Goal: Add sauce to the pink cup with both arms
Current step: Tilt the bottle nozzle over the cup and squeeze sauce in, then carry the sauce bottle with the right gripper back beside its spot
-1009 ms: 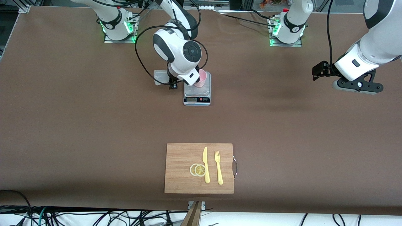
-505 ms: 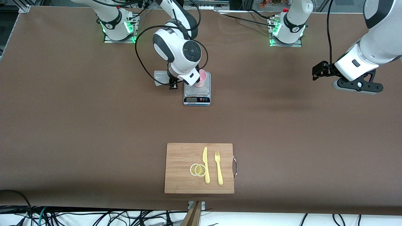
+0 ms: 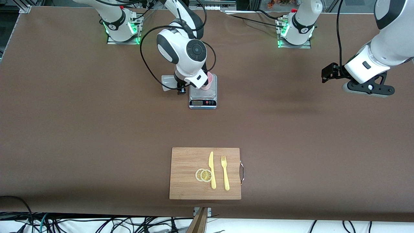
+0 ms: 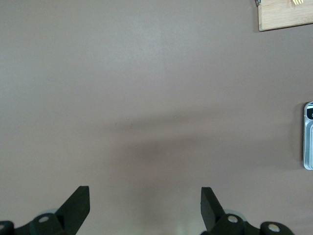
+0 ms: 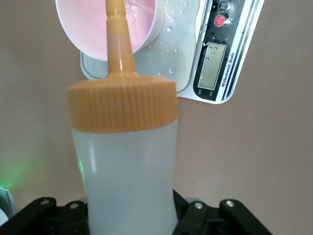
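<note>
The pink cup [image 3: 208,81] stands on a small digital scale [image 3: 207,94]. My right gripper [image 3: 180,86] is shut on the sauce bottle [image 3: 168,81], a whitish squeeze bottle that it holds tipped on its side beside the scale. In the right wrist view the bottle [image 5: 127,166] fills the middle between the jaws of my right gripper [image 5: 129,218]. Its orange nozzle [image 5: 116,34] points into the mouth of the pink cup [image 5: 93,29]. My left gripper [image 3: 326,74] is open and empty, waiting over bare table toward the left arm's end [image 4: 145,200].
A wooden cutting board [image 3: 186,181] lies nearer to the front camera, with a yellow knife [image 3: 212,170], a yellow fork [image 3: 224,173] and two lemon slices [image 3: 203,175] on it. The scale's display [image 5: 211,66] faces the front camera. Water drops lie on the scale's plate.
My right wrist has turned and shifted a little toward the scale, bringing the bottle's base closer to it. The left arm has not moved.
</note>
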`<state>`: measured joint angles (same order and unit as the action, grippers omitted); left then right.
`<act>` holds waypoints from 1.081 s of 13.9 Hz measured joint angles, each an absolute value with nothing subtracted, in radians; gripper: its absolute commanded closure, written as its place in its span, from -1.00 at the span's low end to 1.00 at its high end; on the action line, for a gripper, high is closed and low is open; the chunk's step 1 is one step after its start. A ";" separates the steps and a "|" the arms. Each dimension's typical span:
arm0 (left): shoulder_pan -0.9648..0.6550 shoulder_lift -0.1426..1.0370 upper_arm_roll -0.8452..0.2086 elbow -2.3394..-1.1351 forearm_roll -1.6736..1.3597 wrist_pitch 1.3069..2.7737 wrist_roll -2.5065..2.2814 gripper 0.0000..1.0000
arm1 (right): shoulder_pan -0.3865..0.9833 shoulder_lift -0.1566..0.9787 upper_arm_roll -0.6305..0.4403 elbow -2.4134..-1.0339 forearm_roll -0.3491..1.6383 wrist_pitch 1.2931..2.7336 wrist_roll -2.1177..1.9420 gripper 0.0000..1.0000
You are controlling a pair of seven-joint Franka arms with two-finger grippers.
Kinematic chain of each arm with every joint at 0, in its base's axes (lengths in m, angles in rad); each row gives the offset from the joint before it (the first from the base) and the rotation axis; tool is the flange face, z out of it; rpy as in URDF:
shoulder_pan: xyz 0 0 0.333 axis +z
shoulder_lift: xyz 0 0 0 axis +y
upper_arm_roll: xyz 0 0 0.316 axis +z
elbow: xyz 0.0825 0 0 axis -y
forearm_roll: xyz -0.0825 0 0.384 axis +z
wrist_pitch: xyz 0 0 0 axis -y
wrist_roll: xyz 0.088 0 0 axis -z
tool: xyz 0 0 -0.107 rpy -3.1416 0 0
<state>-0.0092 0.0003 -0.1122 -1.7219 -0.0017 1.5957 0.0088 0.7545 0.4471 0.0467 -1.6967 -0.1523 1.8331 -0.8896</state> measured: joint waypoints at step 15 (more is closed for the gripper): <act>-0.009 0.000 -0.112 -1.722 -0.002 1.596 0.009 -1.00 | 0.666 0.445 0.028 -1.697 -0.020 1.926 -1.095 1.00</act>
<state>-0.0092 0.0004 -0.1122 -1.7219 -0.0017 1.5957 0.0088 0.6657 0.4448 0.0280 -1.6975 -0.0204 1.9257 -1.0955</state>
